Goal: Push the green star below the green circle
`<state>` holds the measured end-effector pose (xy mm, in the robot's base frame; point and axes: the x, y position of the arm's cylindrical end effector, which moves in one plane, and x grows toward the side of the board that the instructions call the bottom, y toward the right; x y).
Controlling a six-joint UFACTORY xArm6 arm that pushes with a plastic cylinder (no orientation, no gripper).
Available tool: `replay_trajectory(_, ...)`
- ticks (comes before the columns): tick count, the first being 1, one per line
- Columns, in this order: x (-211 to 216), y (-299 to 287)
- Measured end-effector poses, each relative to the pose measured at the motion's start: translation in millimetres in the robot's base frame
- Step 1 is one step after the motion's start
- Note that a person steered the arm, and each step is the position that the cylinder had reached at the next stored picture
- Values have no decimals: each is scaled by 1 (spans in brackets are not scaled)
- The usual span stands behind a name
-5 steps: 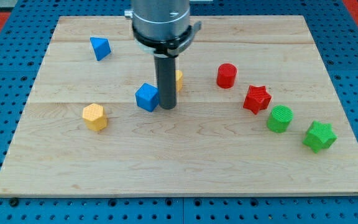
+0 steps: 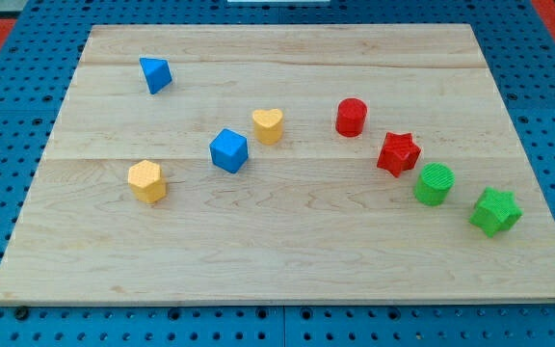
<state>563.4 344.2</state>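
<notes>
The green star (image 2: 495, 211) lies near the board's right edge, to the lower right of the green circle (image 2: 434, 184). The two are a small gap apart. A red star (image 2: 398, 153) sits just up and left of the green circle. My tip and the rod do not show in the camera view.
A red cylinder (image 2: 352, 117) lies up and left of the red star. A yellow heart (image 2: 268, 125) and a blue cube (image 2: 228, 150) sit mid-board. A yellow hexagon (image 2: 146, 180) is at the left, a blue triangle (image 2: 154, 74) at the upper left. The wooden board (image 2: 277, 260) rests on a blue pegboard.
The rod, which stood beside the blue cube and in front of the yellow heart, has left the view. No block has moved.
</notes>
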Motion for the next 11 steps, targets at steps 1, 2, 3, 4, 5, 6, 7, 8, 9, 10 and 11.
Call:
replay_trajectory(1,-32,-1)
replay_trajectory(2,-47,-12)
replay_trajectory(3,-21,-32)
replay_trajectory(4,-6,-75)
replay_trajectory(5,2,-133)
replay_trajectory(6,13,-156)
replay_trajectory(7,8,-133)
replay_trajectory(8,-34,-54)
replay_trajectory(9,-65,-25)
replay_trajectory(10,-64,-79)
replay_trajectory(11,-40,-128)
